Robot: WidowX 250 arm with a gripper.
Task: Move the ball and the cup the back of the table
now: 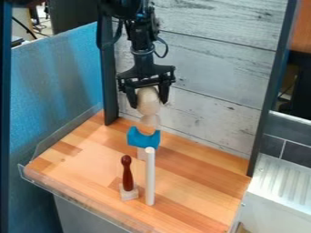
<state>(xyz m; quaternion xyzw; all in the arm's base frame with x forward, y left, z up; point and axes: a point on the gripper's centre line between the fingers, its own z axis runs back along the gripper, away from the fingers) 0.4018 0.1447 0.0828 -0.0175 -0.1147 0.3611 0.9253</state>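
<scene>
Ball held in a robot hand near the back of a wooden tabletop

A pale, rounded ball (pixel 148 100) sits between the two black fingers of the hand (pixel 147 96), which hangs straight down near the back wall (pixel 209 84) of whitewashed boards. The fingers are parted by about the ball's width and grip it from both sides, covering its edges. Just under the ball is a smaller, paler shape (pixel 150 120); its outline is faint, and whether it is joined to the ball or touches the wooden tabletop (pixel 200 182) cannot be told. The black arm above is cut off by the top edge.

Below, and nearer the viewer, is a blue piece (pixel 144 139) with a scooped top, on a pale support. A white rod (pixel 150 176) stands upright in front, partly hiding that support. Just beside the rod, to the viewer's left, a dark red-brown pin with a rounded head (pixel 127 174) stands upright on a small pale block (pixel 128 193). Which piece is the cup is unclear.

A blue panel (pixel 57 77) rises at the viewer's left. At lower right, a white ribbed unit (pixel 279 186) runs out of view, as does the tabletop's near edge
</scene>
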